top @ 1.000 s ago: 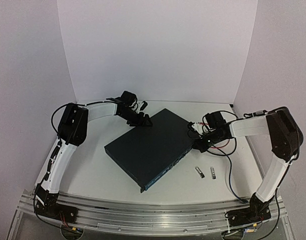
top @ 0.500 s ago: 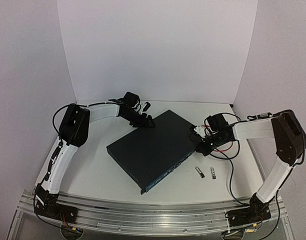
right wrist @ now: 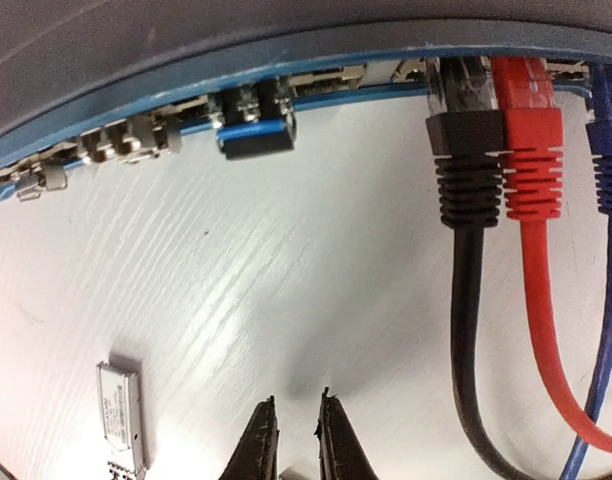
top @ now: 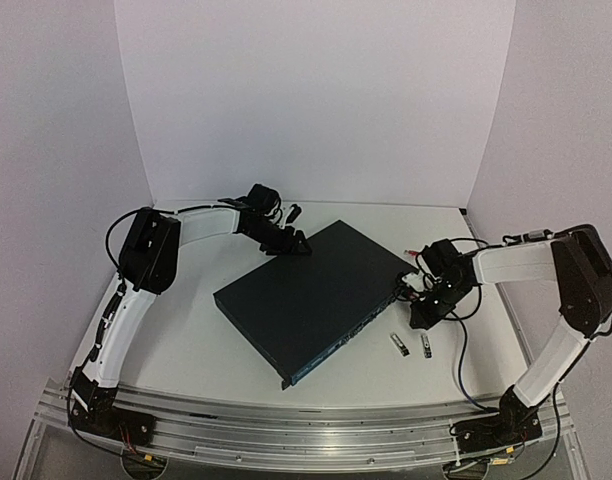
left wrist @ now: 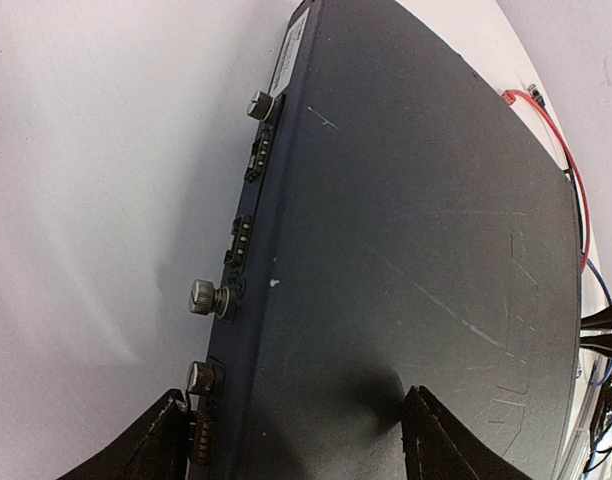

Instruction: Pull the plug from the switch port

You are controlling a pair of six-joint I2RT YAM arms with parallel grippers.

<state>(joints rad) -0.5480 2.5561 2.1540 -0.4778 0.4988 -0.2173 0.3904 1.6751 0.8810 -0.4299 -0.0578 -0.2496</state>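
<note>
The switch (top: 306, 295) is a flat dark box lying at an angle mid-table; its port face (right wrist: 186, 125) runs across the top of the right wrist view. A black plug (right wrist: 464, 125), a red plug (right wrist: 526, 125) and a blue plug (right wrist: 608, 120) sit in neighbouring ports, and a small blue-tabbed module (right wrist: 254, 132) sits in a port further left. My right gripper (right wrist: 296, 405) is nearly shut and empty, a short way in front of the ports, left of the black cable; it also shows from above (top: 412, 300). My left gripper (left wrist: 296, 420) is open, straddling the switch's rear edge (top: 291, 240).
Two small metal modules (top: 396, 343) (top: 424, 346) lie loose on the table in front of the switch; one shows in the right wrist view (right wrist: 121, 415). Thumbscrews (left wrist: 211, 298) stick out of the switch's rear face. Cables trail right of the switch (top: 461, 350). White walls stand behind and beside.
</note>
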